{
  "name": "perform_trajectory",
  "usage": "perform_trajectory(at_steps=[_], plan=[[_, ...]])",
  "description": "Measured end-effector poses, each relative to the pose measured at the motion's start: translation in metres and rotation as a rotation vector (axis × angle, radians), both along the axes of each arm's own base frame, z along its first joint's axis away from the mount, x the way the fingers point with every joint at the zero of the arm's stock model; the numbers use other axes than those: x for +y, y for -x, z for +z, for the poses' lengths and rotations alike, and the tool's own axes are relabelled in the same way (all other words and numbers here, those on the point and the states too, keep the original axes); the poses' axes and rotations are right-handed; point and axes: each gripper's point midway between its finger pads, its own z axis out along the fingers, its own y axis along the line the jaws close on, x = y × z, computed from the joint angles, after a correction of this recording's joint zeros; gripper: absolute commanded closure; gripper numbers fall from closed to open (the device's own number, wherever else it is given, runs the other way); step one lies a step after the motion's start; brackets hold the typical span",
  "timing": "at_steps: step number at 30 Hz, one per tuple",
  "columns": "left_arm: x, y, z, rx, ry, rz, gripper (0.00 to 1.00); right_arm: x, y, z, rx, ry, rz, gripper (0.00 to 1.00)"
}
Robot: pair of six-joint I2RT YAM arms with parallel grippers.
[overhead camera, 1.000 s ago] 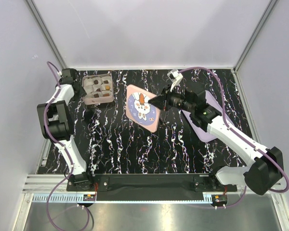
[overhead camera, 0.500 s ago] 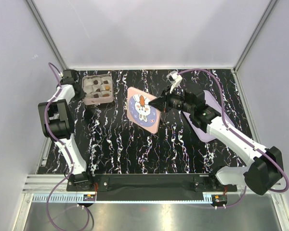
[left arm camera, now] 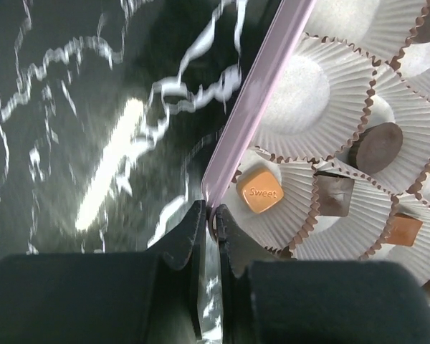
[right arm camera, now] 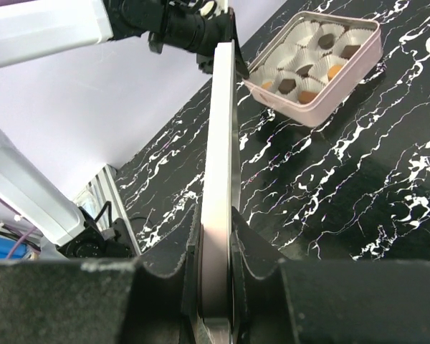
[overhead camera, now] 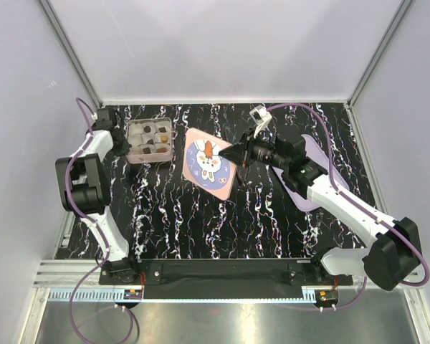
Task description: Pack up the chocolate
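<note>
Left gripper [left arm camera: 209, 213] pinches the box wall [left arm camera: 261, 79], right gripper [right arm camera: 216, 229] clamps the lid [right arm camera: 218, 129]; open table [left arm camera: 72, 107] at my nine o'clock, chocolate [left arm camera: 260, 193] close at two.

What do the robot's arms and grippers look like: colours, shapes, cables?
The left arm and right arm have white shells, bulky black joints and a looping purple cable each. The left gripper and right gripper have black tapered fingers.

The top camera looks down over the whole table [overhead camera: 201, 229]. Both wrist cameras sit close behind their fingers [left arm camera: 191, 236], sharing the box [left arm camera: 258, 93].
</note>
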Motion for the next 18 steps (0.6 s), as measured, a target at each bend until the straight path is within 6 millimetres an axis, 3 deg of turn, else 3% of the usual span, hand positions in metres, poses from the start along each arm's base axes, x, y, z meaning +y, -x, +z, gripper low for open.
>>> perform_trajectory(at_steps=[7,13,17,18], plan=[[-0.028,0.047,-0.001,0.037,0.025,-0.023,1.00,0.001,-0.003,-0.006,-0.006,0.020,0.003,0.99],[-0.045,0.079,0.002,0.045,0.055,-0.042,0.99,0.018,-0.024,-0.018,0.031,0.060,0.071,0.99],[-0.051,0.094,0.002,0.050,0.075,-0.051,0.78,0.029,-0.036,-0.019,0.053,0.060,0.119,0.99],[-0.053,0.097,0.004,0.050,0.080,-0.052,0.62,0.034,-0.039,-0.018,0.058,0.058,0.139,0.99]])
